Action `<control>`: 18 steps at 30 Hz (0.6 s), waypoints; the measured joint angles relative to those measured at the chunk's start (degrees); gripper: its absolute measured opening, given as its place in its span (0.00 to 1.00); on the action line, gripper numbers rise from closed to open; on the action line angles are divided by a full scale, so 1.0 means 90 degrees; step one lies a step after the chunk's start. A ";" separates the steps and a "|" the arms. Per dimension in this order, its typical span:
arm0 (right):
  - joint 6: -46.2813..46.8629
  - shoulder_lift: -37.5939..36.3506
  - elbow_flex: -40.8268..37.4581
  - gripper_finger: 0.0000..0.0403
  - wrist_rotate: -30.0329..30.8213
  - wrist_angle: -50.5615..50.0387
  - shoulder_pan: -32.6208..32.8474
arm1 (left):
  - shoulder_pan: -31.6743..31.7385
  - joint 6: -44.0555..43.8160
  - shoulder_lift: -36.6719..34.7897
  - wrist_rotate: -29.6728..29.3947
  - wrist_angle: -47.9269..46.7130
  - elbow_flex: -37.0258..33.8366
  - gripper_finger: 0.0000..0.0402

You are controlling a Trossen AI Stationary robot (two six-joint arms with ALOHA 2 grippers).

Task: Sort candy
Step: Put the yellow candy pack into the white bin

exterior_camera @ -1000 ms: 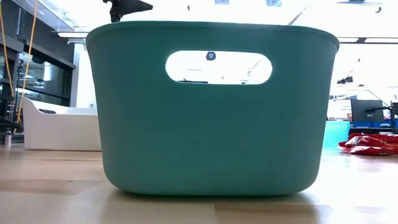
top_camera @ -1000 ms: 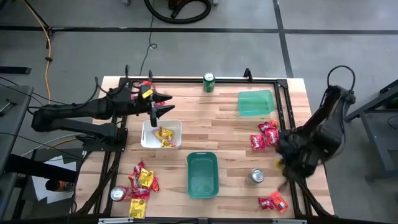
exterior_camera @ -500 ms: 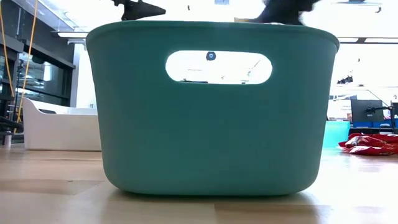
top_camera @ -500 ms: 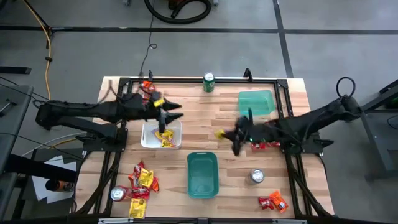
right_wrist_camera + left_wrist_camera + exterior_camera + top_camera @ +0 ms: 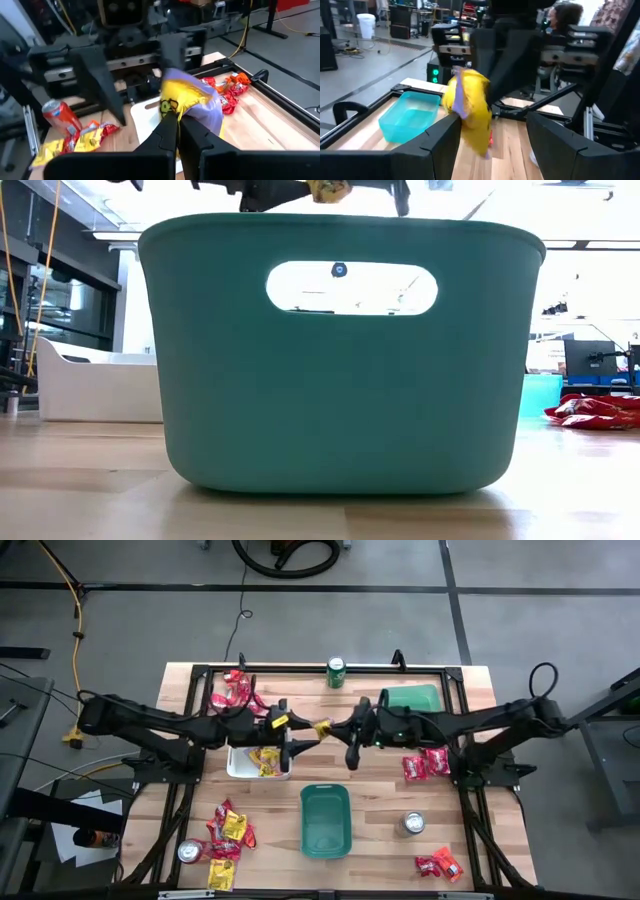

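Note:
A yellow candy packet [image 5: 322, 726] hangs in the air between my two grippers, over the table's middle. My right gripper [image 5: 334, 728] reaches in from the table's right and is shut on it. My left gripper [image 5: 303, 738] faces it from the left and is open. In the left wrist view its fingers stand on either side of the packet [image 5: 470, 107]. More candy lies in the white tray [image 5: 260, 756] just below. Loose piles lie at the near left [image 5: 226, 835], far left [image 5: 235, 690], right [image 5: 425, 760] and near right [image 5: 440, 864]. My right gripper [image 5: 179, 127] pinches the yellow packet's near edge [image 5: 181, 111] between its two fingertips. It comes in about level from the table's right side. The packet sticks out ahead of the fingers, lifted clear above the table. My left gripper: I cannot tell whether its fingers [image 5: 440, 145] touch the packet.
A teal bin [image 5: 326, 820] stands near the front centre and fills the low view [image 5: 340, 360]. A teal tray [image 5: 410, 705] lies at the far right and a green can [image 5: 337, 672] at the far edge. A silver can [image 5: 413, 823] and another can [image 5: 189, 851] stand nearer.
My right gripper has swung from the table's right edge toward the centre. It carried the yellow packet and tipped from pointing down to about level. My left gripper has moved right, over the white tray, and a little down. The two now face each other.

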 joint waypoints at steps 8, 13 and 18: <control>-0.0141 0.0126 0.0215 0.00 -0.0228 -0.0131 0.0018 | -0.0002 -0.0135 0.0030 -0.0408 0.0014 -0.0002 0.53; -0.0229 0.0002 0.0232 0.00 -0.0298 -0.0058 0.0083 | 0.0010 -0.0135 0.0035 -0.0442 -0.0030 0.0000 0.53; -0.0296 -0.0032 0.0230 0.00 -0.0286 -0.0075 0.0092 | 0.0010 -0.0148 0.0035 -0.0443 -0.0013 0.0000 0.53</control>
